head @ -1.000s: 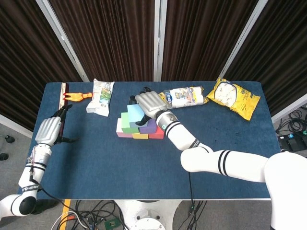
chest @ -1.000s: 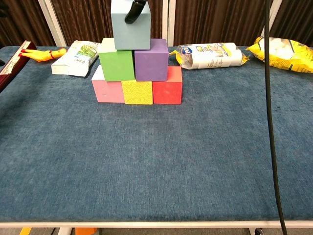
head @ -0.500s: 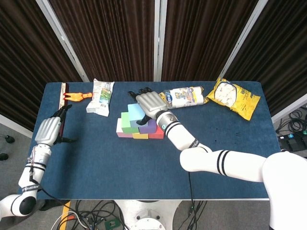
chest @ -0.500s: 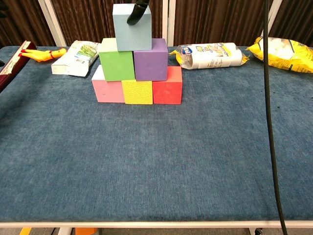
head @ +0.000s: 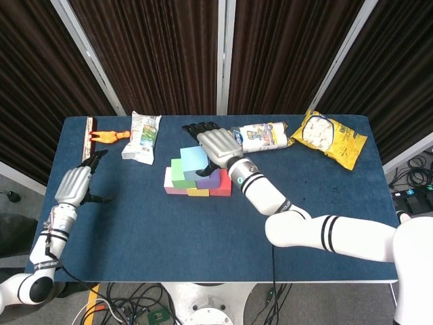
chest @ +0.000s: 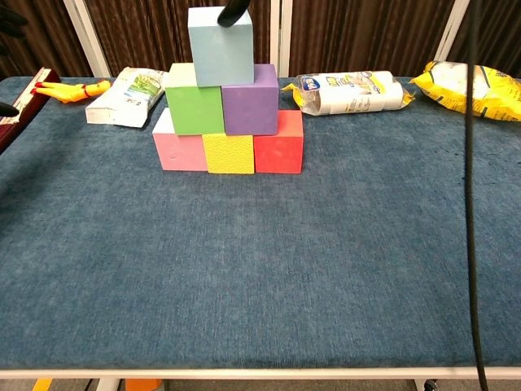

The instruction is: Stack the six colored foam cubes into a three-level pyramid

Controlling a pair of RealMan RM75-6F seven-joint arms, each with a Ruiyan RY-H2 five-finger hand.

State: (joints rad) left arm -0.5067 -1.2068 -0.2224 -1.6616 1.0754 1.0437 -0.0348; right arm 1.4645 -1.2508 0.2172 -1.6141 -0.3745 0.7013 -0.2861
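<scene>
Above the stack, head view: my right hand (head: 218, 143) hangs just far-right of the light blue cube (head: 193, 158), fingers spread and holding nothing. A second ago the thumb was hooked down over the cube's near face; now it has lifted off and the hand has slid toward the far right, uncovering the cube's top. The blue cube sits on the green cube (head: 178, 170) and purple cube (head: 211, 178), with the pink cube (head: 170, 183), yellow cube (head: 198, 191) and red cube (head: 222, 189) under them. My left hand (head: 76, 184) hovers at the left bench (head: 330, 198) edge, fingers loosely curled with nothing in them, shifted slightly nearer than before.

Chest view: three clean levels. Pink cube (chest: 179, 147), yellow cube (chest: 229, 153) and red cube (chest: 278, 146) touch in a row; green cube (chest: 195, 107) and purple cube (chest: 251, 101) sit side by side on them; the blue cube (chest: 221, 46) is on top, upright, bridging the seam. It was upright in nearly the same place a second ago; it is still square. Only a dark fingertip (chest: 234, 10) of the right hand shows at the cube's top far edge; I cannot tell whether it touches. A dark tip of the left hand shows at the far left edge.

Judgement: release is done and the pyramid looks complete. What remains is clearing the right hand without brushing the top cube; foam is light and would shift easily.
</scene>
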